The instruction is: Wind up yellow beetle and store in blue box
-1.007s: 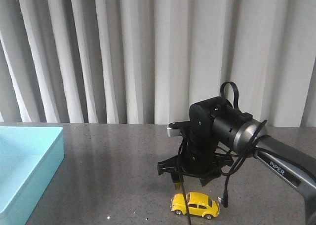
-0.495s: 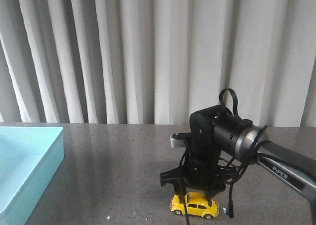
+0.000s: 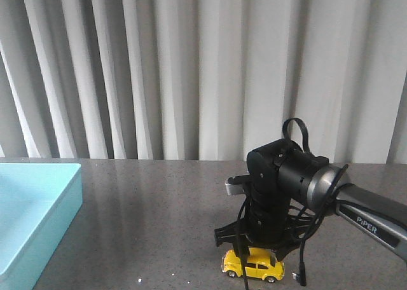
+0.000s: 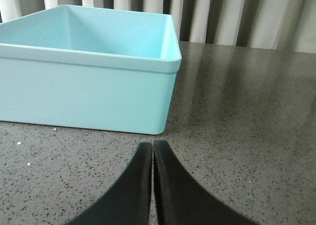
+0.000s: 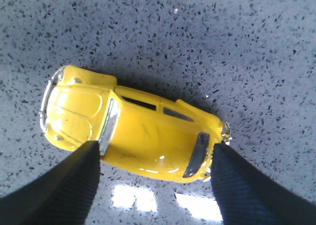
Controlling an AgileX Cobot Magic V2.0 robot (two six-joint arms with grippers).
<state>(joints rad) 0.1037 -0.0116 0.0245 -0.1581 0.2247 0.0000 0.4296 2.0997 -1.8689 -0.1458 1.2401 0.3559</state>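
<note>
Right gripper over the beetle, box off to the left

The box (image 3: 38, 207) sits on the table (image 3: 146, 226) at far left. The right gripper (image 5: 155, 161) is spread, straddling the beetle (image 3: 252, 267) on the table without gripping it. The left gripper (image 4: 152, 158) rests closed and empty near the box.

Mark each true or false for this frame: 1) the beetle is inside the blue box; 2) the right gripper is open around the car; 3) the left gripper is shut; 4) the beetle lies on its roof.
1) False: the yellow beetle stands on the table, well right of the blue box.
2) True: the right gripper straddles it, fingers apart.
3) True: the left gripper has its fingers together.
4) False: it sits on its wheels.
</note>
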